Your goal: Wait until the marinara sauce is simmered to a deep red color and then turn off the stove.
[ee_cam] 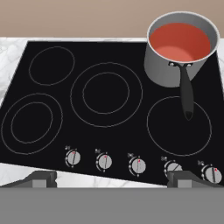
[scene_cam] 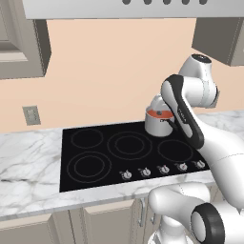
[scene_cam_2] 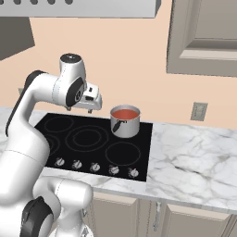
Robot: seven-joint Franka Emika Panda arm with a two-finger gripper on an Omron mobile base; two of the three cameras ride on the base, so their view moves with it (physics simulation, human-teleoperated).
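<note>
One steel saucepan [ee_cam: 175, 61] holds orange-red marinara sauce [ee_cam: 179, 41], ahead and right of the open, empty gripper [ee_cam: 111, 179]; the stove [ee_cam: 109, 127] has five knobs.

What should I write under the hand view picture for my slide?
Open gripper hovers above the stove, where orange-red marinara sauce sits in a steel saucepan.

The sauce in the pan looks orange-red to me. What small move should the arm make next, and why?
Probably none yet: hold the open gripper above the stove and watch. The sauce looks light orange-red, not deep red, so turning a knob now seems too early. One knob points off to the side, unlike the others; likely the one to turn later.
</note>
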